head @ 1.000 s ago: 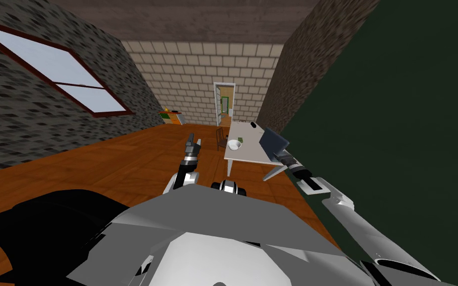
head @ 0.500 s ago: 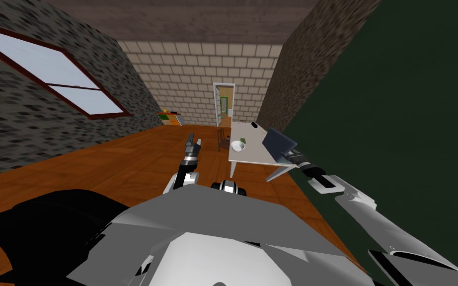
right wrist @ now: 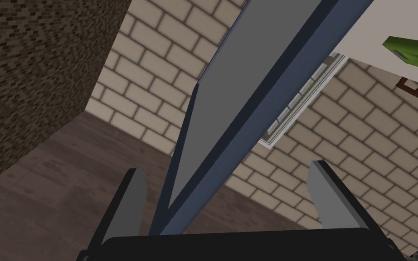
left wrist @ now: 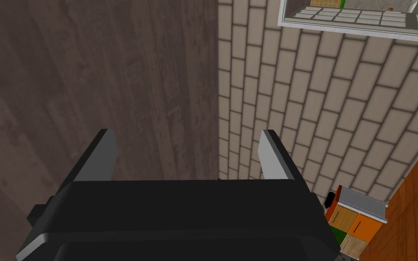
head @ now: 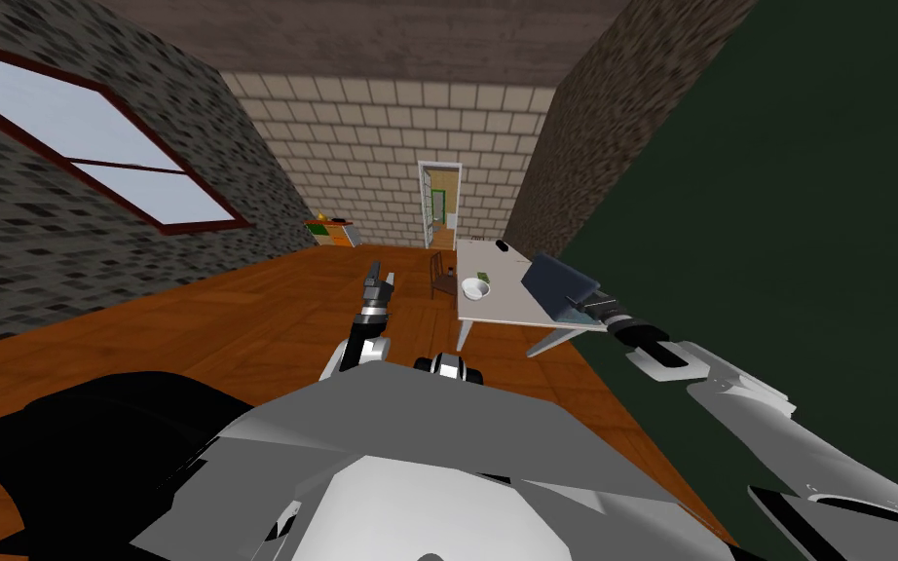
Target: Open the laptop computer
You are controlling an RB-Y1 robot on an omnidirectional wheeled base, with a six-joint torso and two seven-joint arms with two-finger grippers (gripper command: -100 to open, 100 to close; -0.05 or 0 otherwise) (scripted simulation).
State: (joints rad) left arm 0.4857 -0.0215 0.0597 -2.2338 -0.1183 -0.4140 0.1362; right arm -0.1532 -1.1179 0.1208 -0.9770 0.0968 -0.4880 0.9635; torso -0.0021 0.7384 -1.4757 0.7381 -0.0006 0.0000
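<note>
Our right gripper (right wrist: 226,168) straddles the raised laptop lid (right wrist: 230,90), fingers (right wrist: 133,197) apart, left gripper (left wrist: 187,133) likewise spread; what the white bowl (head: 475,287) holds we cannot tell.

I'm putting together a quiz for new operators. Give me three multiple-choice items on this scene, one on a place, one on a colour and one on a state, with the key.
1. Where does the white bowl stand?
A) on a windowsill
B) on the white table, to the left of the laptop
C) on a shelf

2. What colour is the laptop's lid?
A) red
B) yellow
C) dark blue

3. How is the right gripper?
A) open, with the lid's edge between its fingers
B) shut on the bowl
C) shut on a table leg

Key:
1 B: the head view shows it on the tabletop.
2 C: the head view shows a dark blue lid.
3 A: the right wrist view shows the fingers wide apart on either side of the lid.
</note>
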